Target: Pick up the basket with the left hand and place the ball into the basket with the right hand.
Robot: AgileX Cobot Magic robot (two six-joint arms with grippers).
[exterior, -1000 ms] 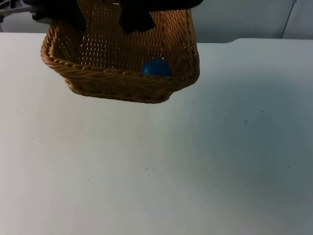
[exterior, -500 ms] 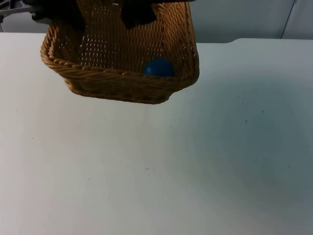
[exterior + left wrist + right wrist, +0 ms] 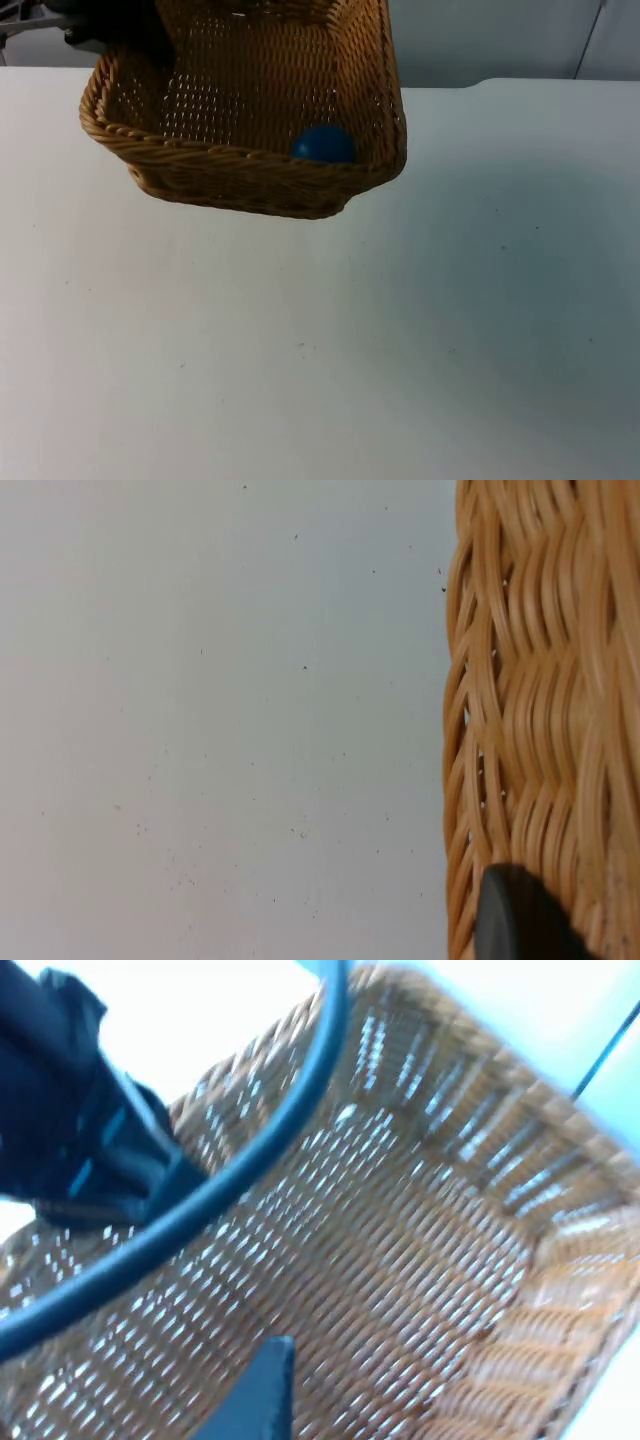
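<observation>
A woven tan basket hangs tilted above the table's back left. My left gripper is shut on the basket's rim, and its arm reaches in at the basket's back left corner. A blue ball rests inside the basket against the near right wall. My right gripper hovers above the basket and looks down onto the basket's woven floor. The ball lies apart from the right gripper.
The white table top stretches wide in front of and to the right of the basket. A grey partition wall closes off the back. The left arm stands close beside the right gripper.
The right arm's dark shape over the basket has pulled back out of the top view. The ball stays in the basket. The basket has barely shifted.
</observation>
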